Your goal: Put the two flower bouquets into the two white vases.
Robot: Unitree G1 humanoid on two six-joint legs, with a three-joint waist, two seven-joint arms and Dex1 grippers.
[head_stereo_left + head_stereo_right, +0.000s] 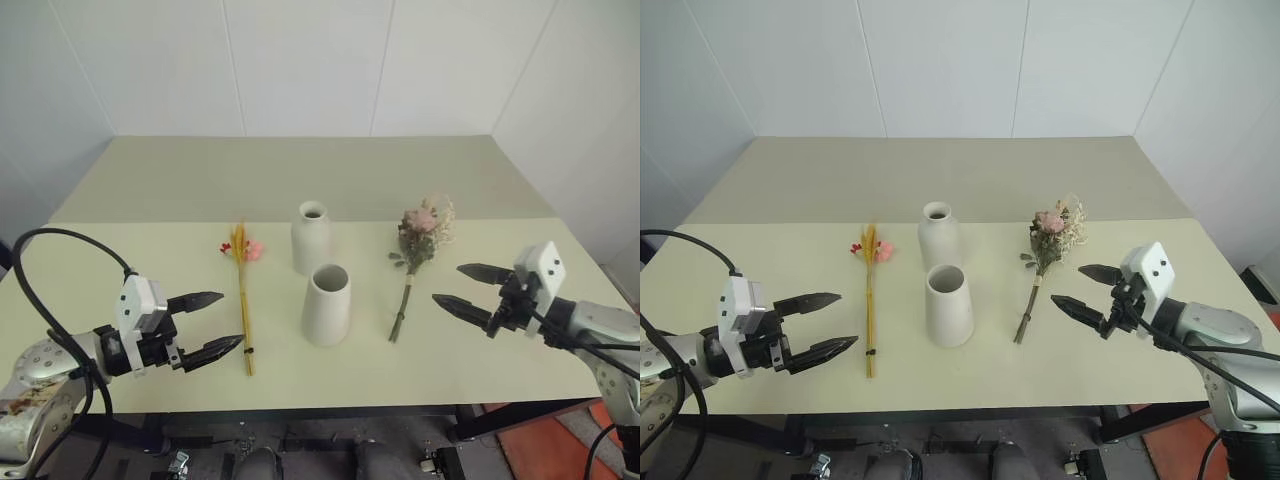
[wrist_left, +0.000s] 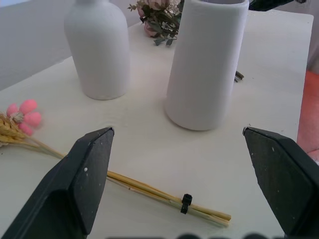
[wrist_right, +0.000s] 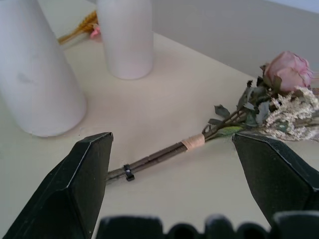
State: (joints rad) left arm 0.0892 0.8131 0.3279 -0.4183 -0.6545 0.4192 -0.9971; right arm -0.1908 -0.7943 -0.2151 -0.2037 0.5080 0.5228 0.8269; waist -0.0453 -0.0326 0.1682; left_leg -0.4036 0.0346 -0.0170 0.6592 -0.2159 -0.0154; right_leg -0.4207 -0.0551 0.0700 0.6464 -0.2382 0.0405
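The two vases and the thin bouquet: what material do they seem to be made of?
The cone vase and the bottle vase look like matte white ceramic: smooth, opaque, no gloss, though painted plastic cannot be ruled out. The thin bouquet looks like dried straw-coloured stalks, with small pink blossoms that may be artificial, bound near the end by a black tie.
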